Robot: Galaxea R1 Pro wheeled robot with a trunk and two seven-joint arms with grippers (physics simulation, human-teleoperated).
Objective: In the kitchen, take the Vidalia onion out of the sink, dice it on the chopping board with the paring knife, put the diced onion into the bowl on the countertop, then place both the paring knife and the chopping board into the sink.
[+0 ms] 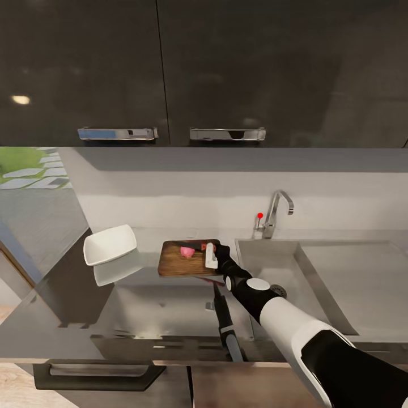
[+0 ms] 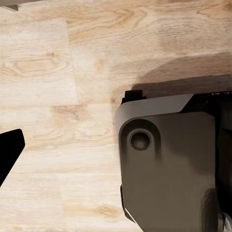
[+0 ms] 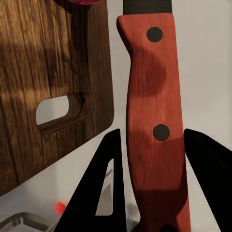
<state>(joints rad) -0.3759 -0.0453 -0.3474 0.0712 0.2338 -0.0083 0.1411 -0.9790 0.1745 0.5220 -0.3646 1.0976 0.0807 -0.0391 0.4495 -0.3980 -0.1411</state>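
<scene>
Onion (image 1: 186, 252) is out of the sink (image 1: 272, 266), a small pink lump on the chopping board (image 1: 173, 263), which lies on the countertop (image 1: 141, 306) just beside the basin. Right gripper (image 3: 150, 145) at the board's sink-side edge, fingers clamped on the paring knife (image 3: 153, 96)'s red handle. Can't tell if dicing has started. Left gripper is open and empty. Left: transfer to the bowl (image 1: 109, 245) on the board's far side, then knife and board into sink.
</scene>
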